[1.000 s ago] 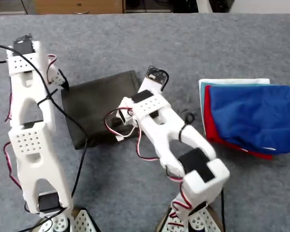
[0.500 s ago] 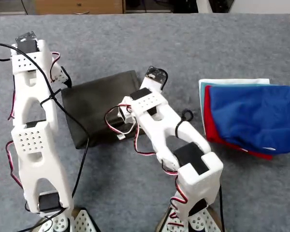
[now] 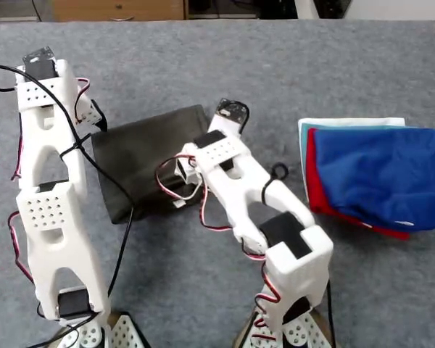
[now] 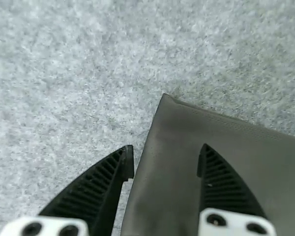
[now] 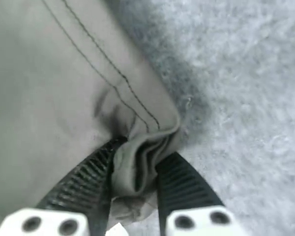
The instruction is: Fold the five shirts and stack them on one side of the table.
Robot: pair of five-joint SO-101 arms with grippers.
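Observation:
A folded dark olive shirt (image 3: 148,156) lies on the grey table between the two arms. My left gripper (image 3: 96,123) is at its far left corner. In the left wrist view this gripper (image 4: 167,150) is open, with one finger on the table and the other over the shirt (image 4: 187,132). My right gripper (image 3: 180,190) is at the shirt's near right edge. In the right wrist view it (image 5: 142,152) is shut on a bunched fold of the shirt (image 5: 49,73). A stack of folded shirts (image 3: 377,174), blue on top of red, teal and white, lies at the right.
The grey felt table (image 3: 167,290) has free room along the back and in front of the dark shirt. Red and black cables (image 3: 175,181) hang from the right arm over the shirt. A wooden cabinet (image 3: 119,9) stands beyond the far edge.
The right arm has shifted a little to the left toward the dark shirt. The left arm has moved slightly away from the near edge. The shirt lies about as before.

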